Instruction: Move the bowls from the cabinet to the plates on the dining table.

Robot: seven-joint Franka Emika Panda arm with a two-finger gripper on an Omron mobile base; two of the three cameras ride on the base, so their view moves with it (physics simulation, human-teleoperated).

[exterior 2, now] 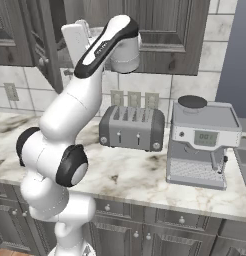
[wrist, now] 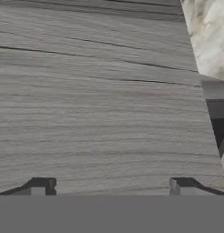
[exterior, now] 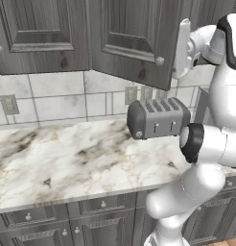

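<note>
The claw (wrist: 113,185) is standing wide apart against the dark grey wood-grain cabinet (exterior: 134,41) door (ajar); a grey four-slot toaster (exterior 2: 131,127) and silver coffee machine (exterior 2: 202,142) are sitting on the marble bench (exterior: 67,158).

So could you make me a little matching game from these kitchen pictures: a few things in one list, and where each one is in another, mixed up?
Things:
1. toaster
2. coffee machine
3. cabinet door
4. gripper

Places or states:
A. swung partly open above the counter
B. jaws wide apart, facing grey wood grain close up
C. at the back of the marble counter, below three wall sockets
D. on the counter to the right of the toaster, seen in the right base view

Pairs: 1-C, 2-D, 3-A, 4-B
</note>
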